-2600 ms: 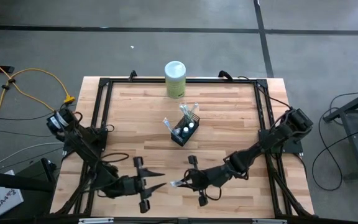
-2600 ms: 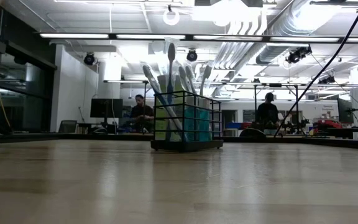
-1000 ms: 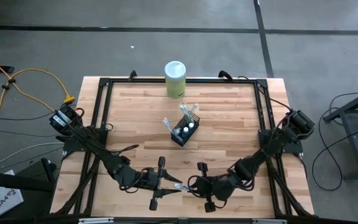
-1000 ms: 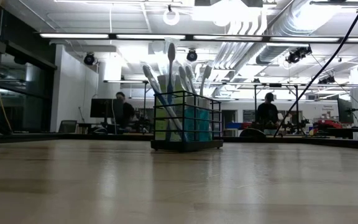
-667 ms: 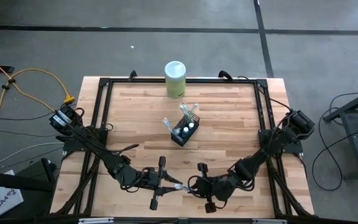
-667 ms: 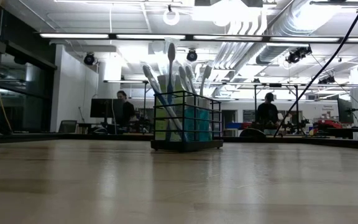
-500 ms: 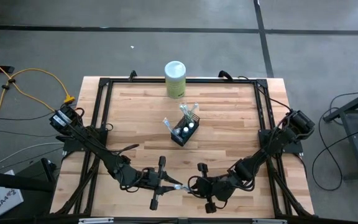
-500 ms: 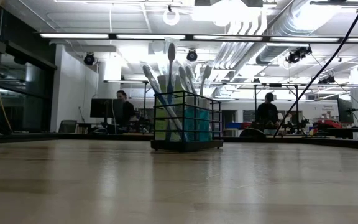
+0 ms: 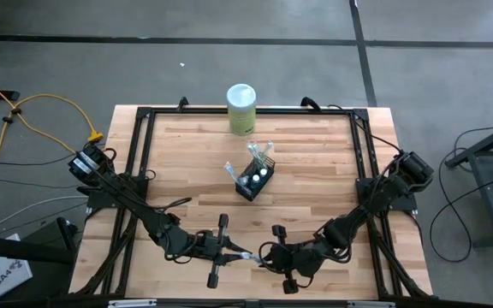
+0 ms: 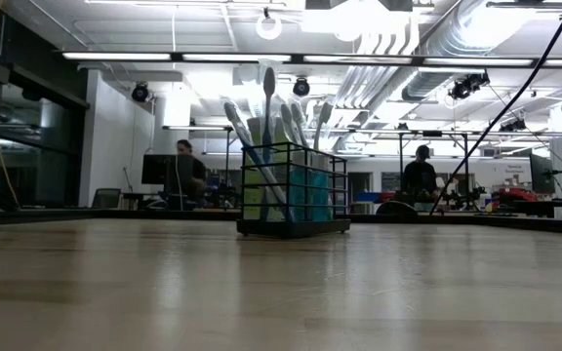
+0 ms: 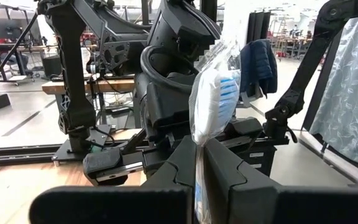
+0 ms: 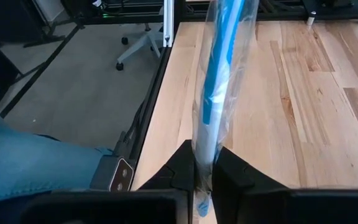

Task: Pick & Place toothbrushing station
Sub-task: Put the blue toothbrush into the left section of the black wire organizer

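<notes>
Bare table (image 9: pixel 315 162) lies open from 3 to 9 o'clock around the mesh holder (image 9: pixel 252 183). The canister (image 9: pixel 241 109) blocks 12 o'clock. At 6, both grippers (image 9: pixel 245 255) (image 9: pixel 260 256) crowd together over one wrapped toothbrush (image 11: pixel 212 106).

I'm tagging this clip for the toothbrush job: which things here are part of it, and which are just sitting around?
Part of the job:
- wrapped toothbrush, gripped by both the left gripper and the right gripper, near the table's front edge
- black mesh holder with toothbrushes and tubes, mid-table

Just sitting around:
- pale green canister at the far edge
</notes>
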You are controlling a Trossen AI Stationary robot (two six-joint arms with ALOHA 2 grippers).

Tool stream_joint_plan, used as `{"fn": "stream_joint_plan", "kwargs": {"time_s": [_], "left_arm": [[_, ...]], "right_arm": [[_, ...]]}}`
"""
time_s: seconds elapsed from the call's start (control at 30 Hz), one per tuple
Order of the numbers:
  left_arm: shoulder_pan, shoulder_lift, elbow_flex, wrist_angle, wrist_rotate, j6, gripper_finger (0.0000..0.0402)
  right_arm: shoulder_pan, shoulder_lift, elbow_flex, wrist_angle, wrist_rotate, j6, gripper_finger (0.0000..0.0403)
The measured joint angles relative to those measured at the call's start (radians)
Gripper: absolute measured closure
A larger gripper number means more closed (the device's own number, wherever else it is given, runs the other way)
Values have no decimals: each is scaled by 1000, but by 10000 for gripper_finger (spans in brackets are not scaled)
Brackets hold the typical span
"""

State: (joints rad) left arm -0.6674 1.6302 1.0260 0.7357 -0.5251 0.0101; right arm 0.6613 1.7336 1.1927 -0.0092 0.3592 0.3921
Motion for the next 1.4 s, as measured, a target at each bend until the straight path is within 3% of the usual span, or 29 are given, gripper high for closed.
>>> {"fn": "stream_joint_plan", "kwargs": {"time_s": [0.33, 0.73, 0.97, 1.4], "left_arm": [[0, 0, 0, 5, 1, -3, 398], [-3, 0, 0, -1, 4, -3, 399], [-13, 0, 0, -29, -4, -15, 400], [-38, -5, 0, -106, -171, 7, 400]], "right_arm": [[-2, 0, 0, -5, -26, -2, 349], [-3, 0, 0, -4, -20, -5, 277], [-10, -2, 0, -4, 5, -87, 259], [-11, -110, 0, -83, 6, -81, 258]]}}
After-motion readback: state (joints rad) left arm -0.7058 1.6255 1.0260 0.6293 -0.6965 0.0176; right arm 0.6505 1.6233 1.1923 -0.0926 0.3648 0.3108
